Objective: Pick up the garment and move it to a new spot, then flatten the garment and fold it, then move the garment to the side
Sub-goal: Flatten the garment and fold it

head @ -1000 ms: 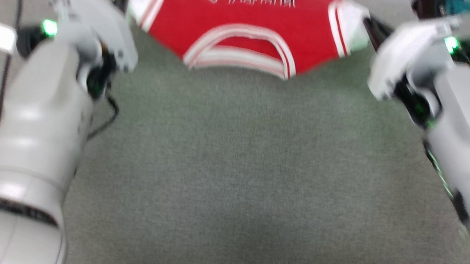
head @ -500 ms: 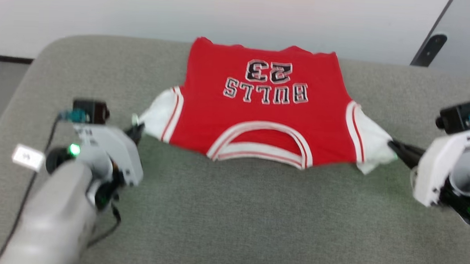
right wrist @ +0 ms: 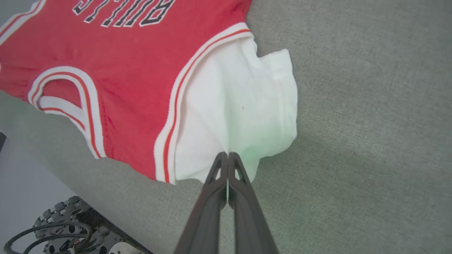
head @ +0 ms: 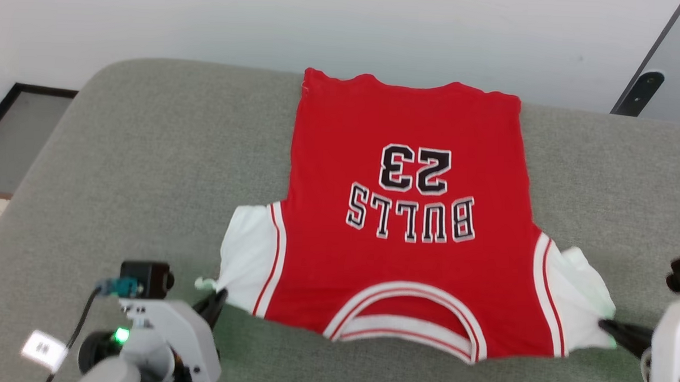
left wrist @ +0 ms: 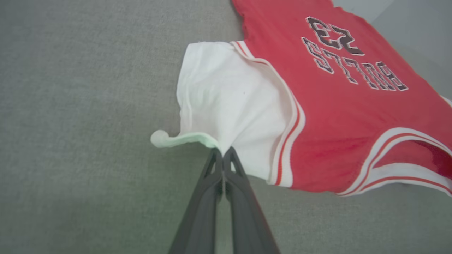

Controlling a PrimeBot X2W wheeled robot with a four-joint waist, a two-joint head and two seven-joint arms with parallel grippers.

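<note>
The garment (head: 406, 238), a red jersey with white sleeves and "BULLS 23" lettering, lies front up on the grey cushioned surface (head: 148, 167), collar toward me and hem at the far edge. My left gripper (head: 218, 297) is shut on the left white sleeve's edge (left wrist: 226, 106), lifting it slightly. At the lower right, my right gripper (head: 605, 323) is shut on the right white sleeve (right wrist: 240, 116). In both wrist views the fingertips (left wrist: 222, 155) (right wrist: 227, 157) pinch cloth at the sleeve's rim. The collar edge hangs a little above the surface.
A pale wall (head: 323, 26) runs behind the surface's far edge. A dark slanted bar (head: 640, 91) stands at the upper right. Floor shows past the left end (head: 2, 145). The robot's wheeled base (right wrist: 70, 229) shows below the near edge in the right wrist view.
The head camera has tilted up, so more of the surface and wall shows. Both grippers stay shut on the sleeves, and the garment now lies further stretched out toward the near edge.
</note>
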